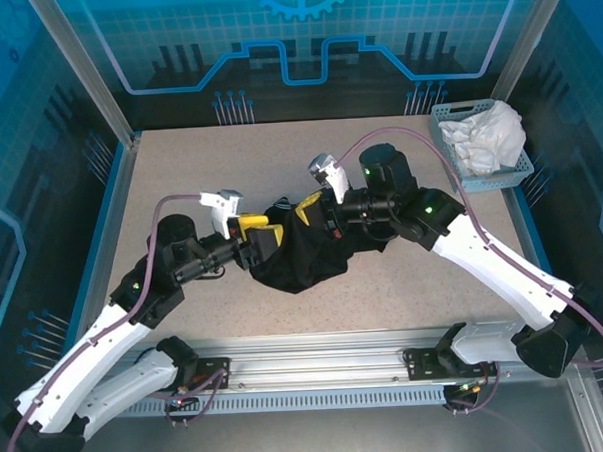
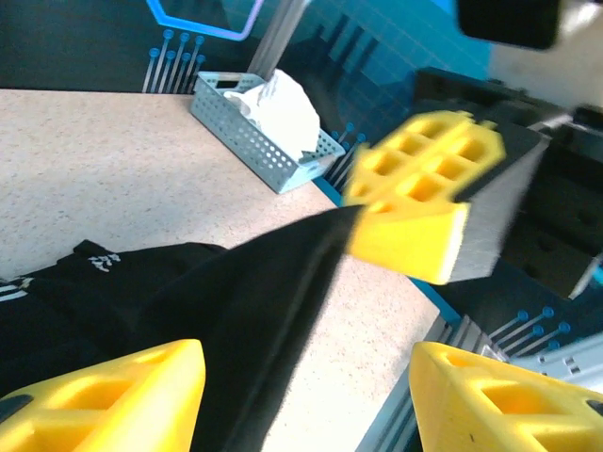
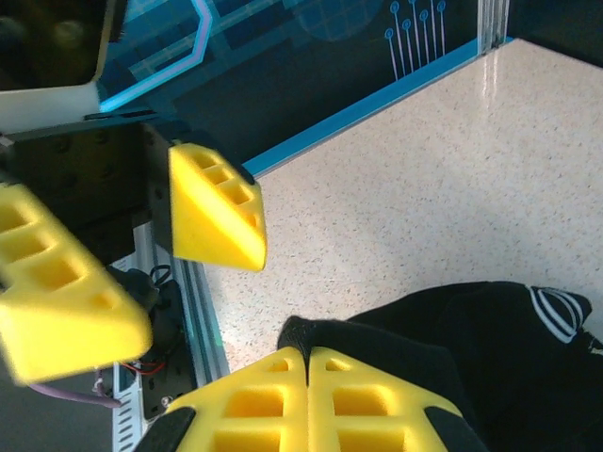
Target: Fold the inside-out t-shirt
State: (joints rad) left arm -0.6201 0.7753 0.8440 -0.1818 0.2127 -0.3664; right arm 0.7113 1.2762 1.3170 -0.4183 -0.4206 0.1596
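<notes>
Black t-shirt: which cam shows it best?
Top external: it takes in most of the t-shirt, held up above the table. Left wrist shows a taut fold of it; right wrist shows a part pinched in the shut right end effector.

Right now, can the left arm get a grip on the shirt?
Probably yes. The left gripper is open, with a stretched strip of the shirt running between its jaws and nothing in the way. The right gripper is shut on the same strip close ahead, so room looks tight.
</notes>
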